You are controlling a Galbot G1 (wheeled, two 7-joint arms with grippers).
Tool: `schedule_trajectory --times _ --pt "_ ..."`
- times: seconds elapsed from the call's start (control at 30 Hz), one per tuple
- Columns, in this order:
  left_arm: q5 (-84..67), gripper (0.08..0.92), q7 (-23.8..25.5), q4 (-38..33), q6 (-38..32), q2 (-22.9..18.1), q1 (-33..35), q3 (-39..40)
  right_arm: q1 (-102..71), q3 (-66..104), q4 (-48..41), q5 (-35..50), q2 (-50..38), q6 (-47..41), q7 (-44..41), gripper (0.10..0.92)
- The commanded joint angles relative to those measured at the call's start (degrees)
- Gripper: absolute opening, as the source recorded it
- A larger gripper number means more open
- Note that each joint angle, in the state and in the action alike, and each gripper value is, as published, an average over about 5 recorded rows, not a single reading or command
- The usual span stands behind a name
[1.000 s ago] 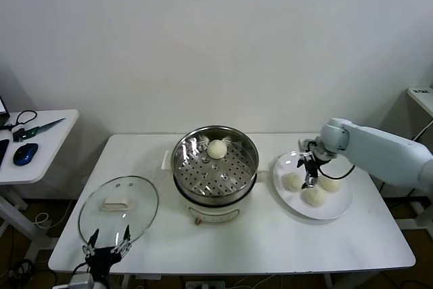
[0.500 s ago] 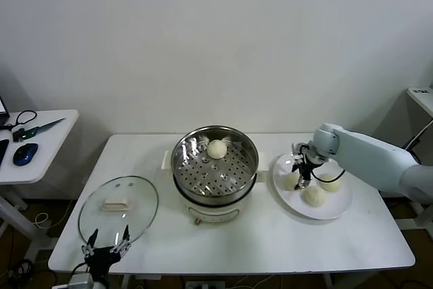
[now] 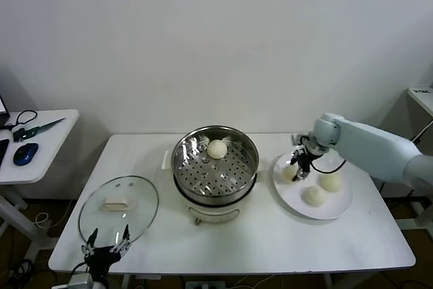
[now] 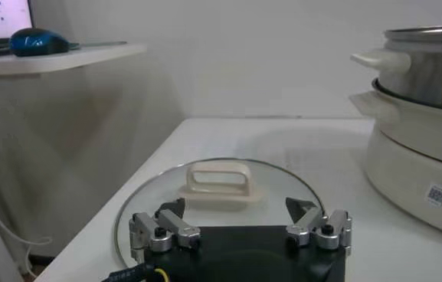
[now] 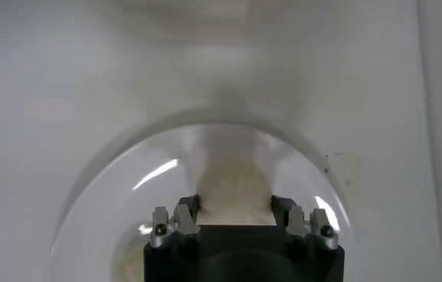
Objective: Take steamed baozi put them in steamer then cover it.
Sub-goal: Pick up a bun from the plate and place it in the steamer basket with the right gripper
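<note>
The steamer (image 3: 215, 179) stands mid-table with one baozi (image 3: 216, 148) on its perforated tray. My right gripper (image 3: 302, 162) is over the near-steamer side of the white plate (image 3: 338, 209), shut on a baozi (image 3: 289, 172) and holding it slightly above the plate. The right wrist view shows that baozi (image 5: 234, 178) pinched in my right gripper (image 5: 234, 208). Two more baozi (image 3: 313, 195) (image 3: 330, 182) lie on the plate. The glass cover (image 3: 118, 208) lies flat at the front left. My left gripper (image 3: 107, 243) is open and empty at the table's front edge, just short of the cover's handle (image 4: 219, 181).
A side table (image 3: 40, 160) at the far left holds a blue mouse (image 3: 25, 154) and a hand tool. The steamer's base and handle (image 4: 423, 180) show beside the cover in the left wrist view. Bare tabletop lies in front of the steamer and plate.
My right gripper has moved from the plate's middle to the bun nearest the steamer, closed on it and raised it a little. The left arm has not moved.
</note>
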Motion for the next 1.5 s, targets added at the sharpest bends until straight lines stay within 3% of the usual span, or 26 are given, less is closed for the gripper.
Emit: schedule_trajectory --times 0.03,0.27,0.5,0.87,1.5 --pt "0.07 0.823 0.00 -0.10 0.08 0.02 0.00 0.20 21.02 -12.82 3.12 11.63 1.11 1.52 -4.39 0.640" --pt "0.13 0.823 0.07 -0.56 0.22 0.17 -0.07 0.59 36.72 -16.36 10.65 25.71 8.41 -0.53 -5.72 0.644" --pt "-0.11 0.823 0.11 -1.35 0.44 0.36 0.09 0.43 32.19 -9.85 19.92 33.55 17.46 -7.35 3.14 0.645" --pt "-0.09 0.823 0.07 -1.50 0.33 0.62 0.44 -0.14 17.06 -9.12 11.93 28.53 27.76 -10.02 9.37 0.642" --pt "0.01 0.823 0.14 -0.98 0.40 0.71 0.23 -0.03 5.82 -8.58 4.21 22.09 31.07 -11.52 12.61 0.636"
